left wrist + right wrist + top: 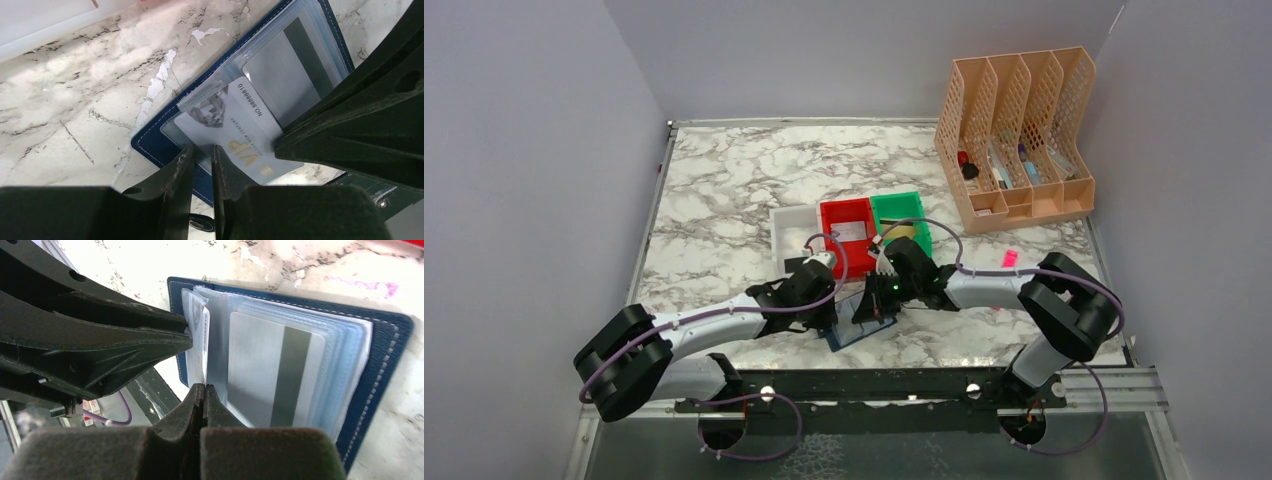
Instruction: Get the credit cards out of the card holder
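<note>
The navy card holder [856, 331] [150, 142] [385, 340] lies open on the marble between both arms, its clear sleeves up. A silvery-grey credit card [235, 125] [204, 335] with gold "VIP" lettering sticks halfway out of a sleeve. My right gripper [877, 304] [204, 386] [280, 142] is shut, tips on that card's protruding edge. My left gripper [828, 309] [202, 155] [187, 335] stands at the holder's edge, its jaws nearly closed on the edge. A second grey card [290, 75] [260, 370] with a dark stripe sits inside a sleeve.
White [792, 232], red [846, 222] and green [902, 215] bins stand just behind the holder. A peach file rack [1019, 130] is at the back right. A small pink stick [1009, 259] lies right of the bins. Walls enclose the table.
</note>
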Robot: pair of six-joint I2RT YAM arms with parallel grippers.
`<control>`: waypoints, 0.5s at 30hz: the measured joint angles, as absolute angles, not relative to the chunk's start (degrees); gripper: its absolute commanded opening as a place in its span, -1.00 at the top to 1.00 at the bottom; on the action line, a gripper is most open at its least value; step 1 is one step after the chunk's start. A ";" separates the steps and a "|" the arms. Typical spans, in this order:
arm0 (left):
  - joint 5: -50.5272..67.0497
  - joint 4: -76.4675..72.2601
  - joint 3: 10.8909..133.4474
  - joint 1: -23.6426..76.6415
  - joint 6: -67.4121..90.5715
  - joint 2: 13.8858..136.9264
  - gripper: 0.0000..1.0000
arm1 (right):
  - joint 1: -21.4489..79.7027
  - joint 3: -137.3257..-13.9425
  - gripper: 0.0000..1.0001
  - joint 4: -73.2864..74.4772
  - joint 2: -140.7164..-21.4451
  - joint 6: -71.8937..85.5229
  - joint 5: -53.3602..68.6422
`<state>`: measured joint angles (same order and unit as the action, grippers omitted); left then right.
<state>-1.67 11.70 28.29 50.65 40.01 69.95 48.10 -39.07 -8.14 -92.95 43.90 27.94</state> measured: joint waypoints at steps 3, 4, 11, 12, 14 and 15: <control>-1.72 11.57 28.32 50.65 39.97 70.00 0.55 | 47.57 -38.13 0.97 -7.90 -91.61 43.90 27.66; -1.69 11.55 28.32 50.65 39.97 70.06 0.55 | 47.40 -37.80 0.96 -7.88 -91.29 43.92 27.62; -1.69 11.68 28.60 50.65 39.57 70.48 0.57 | 45.58 -35.11 0.90 -9.04 -90.37 44.25 27.73; -1.69 11.68 28.62 50.65 39.55 70.52 0.57 | 45.28 -34.81 0.87 -9.15 -90.19 44.36 27.73; -1.69 11.70 28.62 50.65 39.51 70.52 0.58 | 44.86 -34.26 0.77 -9.34 -89.93 44.49 27.75; -1.69 11.70 28.62 50.65 39.48 70.52 0.58 | 44.73 -34.11 0.74 -9.39 -89.89 44.56 27.83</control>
